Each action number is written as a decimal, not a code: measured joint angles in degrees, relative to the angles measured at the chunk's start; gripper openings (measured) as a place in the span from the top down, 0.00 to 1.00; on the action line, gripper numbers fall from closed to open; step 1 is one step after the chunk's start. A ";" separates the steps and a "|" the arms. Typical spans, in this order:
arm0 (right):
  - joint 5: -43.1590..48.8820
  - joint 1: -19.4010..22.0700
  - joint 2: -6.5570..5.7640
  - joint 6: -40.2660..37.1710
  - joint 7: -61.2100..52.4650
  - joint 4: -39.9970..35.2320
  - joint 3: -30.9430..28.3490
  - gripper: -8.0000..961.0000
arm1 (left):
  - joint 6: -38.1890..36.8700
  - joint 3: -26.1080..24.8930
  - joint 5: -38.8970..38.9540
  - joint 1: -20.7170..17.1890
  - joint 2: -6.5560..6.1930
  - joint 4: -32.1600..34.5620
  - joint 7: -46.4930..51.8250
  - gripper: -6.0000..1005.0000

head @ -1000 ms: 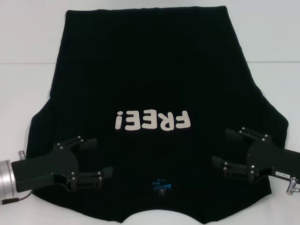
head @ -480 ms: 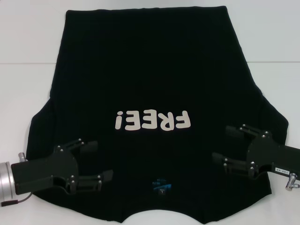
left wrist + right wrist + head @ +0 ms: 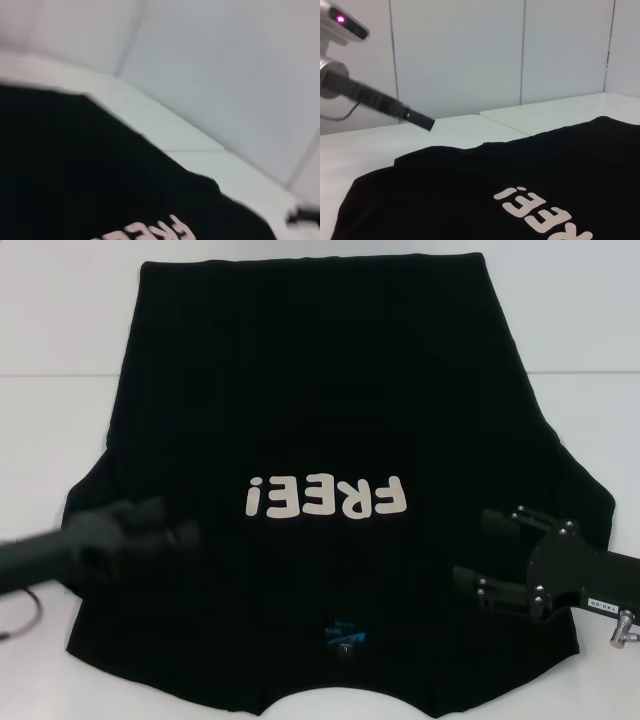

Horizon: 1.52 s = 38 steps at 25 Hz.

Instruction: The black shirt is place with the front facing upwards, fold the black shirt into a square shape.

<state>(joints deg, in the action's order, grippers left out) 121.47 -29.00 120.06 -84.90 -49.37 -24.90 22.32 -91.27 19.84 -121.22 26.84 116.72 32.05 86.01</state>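
Over black shirt [image 3: 320, 410] | left gripper [image 3: 150, 530] blurred | right gripper [image 3: 490, 550] spread

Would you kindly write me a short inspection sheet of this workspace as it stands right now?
Surface: white tabletop, with a seam line running across it.
Job's things: large plain black fabric shirt lies spread flat, front up, white "FREE!" lettering showing, small blue neck label at the near edge; no fold made yet.
Clutter: nothing seen.
Grippers: right gripper open above the shirt's right sleeve area; left gripper blurred over the left sleeve area.
Cables: a thin dark cable hangs in a loop from the left arm.
Surroundings: pale panelled wall behind the table.
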 joint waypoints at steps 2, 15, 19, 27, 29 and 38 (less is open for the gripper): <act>0.00 0.09 0.00 0.00 -0.38 -0.05 0.00 0.10 | 0.05 -0.07 -0.34 0.94 -2.11 -0.31 9.24 0.06; 0.16 0.39 -0.11 0.20 -0.54 0.08 0.10 0.10 | 8.33 0.52 -16.94 5.67 -7.20 4.06 44.48 0.06; 0.30 0.44 -0.17 0.25 -0.88 0.12 0.13 0.10 | 13.01 0.54 -17.95 5.16 -6.95 3.49 45.65 0.06; 0.31 0.53 -0.18 0.44 -1.17 -0.06 0.26 0.10 | 15.13 0.63 -18.30 4.29 -6.97 2.80 46.83 0.06; 0.30 0.53 -0.18 0.44 -1.17 -0.06 0.35 0.10 | 15.15 0.66 -18.40 4.28 -6.97 2.25 46.98 0.06; 0.15 0.53 -0.08 0.07 -1.17 0.16 0.49 0.10 | 15.26 0.74 -19.53 4.59 -6.93 0.94 47.24 0.09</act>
<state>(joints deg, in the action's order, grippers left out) 121.61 -28.47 119.97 -84.83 -50.54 -24.74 22.81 -76.01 20.58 -140.76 31.43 109.79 32.99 133.25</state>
